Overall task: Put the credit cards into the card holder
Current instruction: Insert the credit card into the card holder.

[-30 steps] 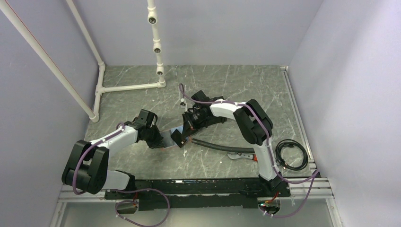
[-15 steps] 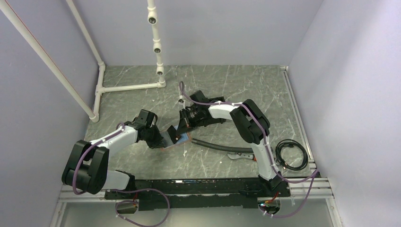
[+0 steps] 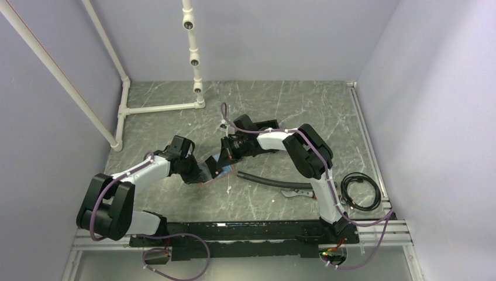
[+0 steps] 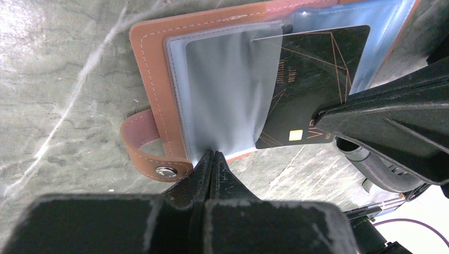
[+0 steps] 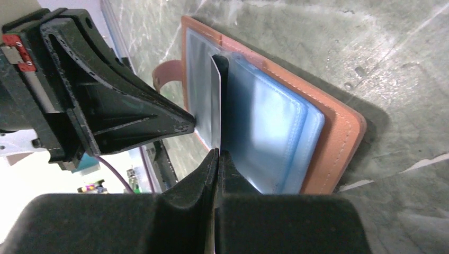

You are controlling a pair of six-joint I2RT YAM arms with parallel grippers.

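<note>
While the fingers of the left gripper (image 4: 212, 157) are clenched on the near edge of a clear bluish plastic sleeve (image 4: 227, 90), the right gripper (image 5: 216, 154) is closed tight on the edge of a dark, thin rectangular plastic credit card (image 4: 317, 69) with fine gold lines and a chip. One end of the card is under the sleeve; the other end stands out from it. The sleeve belongs to the open tan-brown leather card holder (image 4: 153, 79), whose strap with a metal snap (image 4: 145, 145) points to the side. The two grippers are very near each other over the holder, with little room between them. Whether the holder lies quite flat, I cannot tell. Beside it on the right lies a black ribbed hose (image 3: 275, 180); a coil of black cable (image 3: 360, 190) sits near the right edge. The grey-green marbled table (image 3: 292, 105) is bare behind the holder, with a white pipe frame (image 3: 158, 108) in the far left corner and pale lilac walls (image 3: 281, 35) around.
</note>
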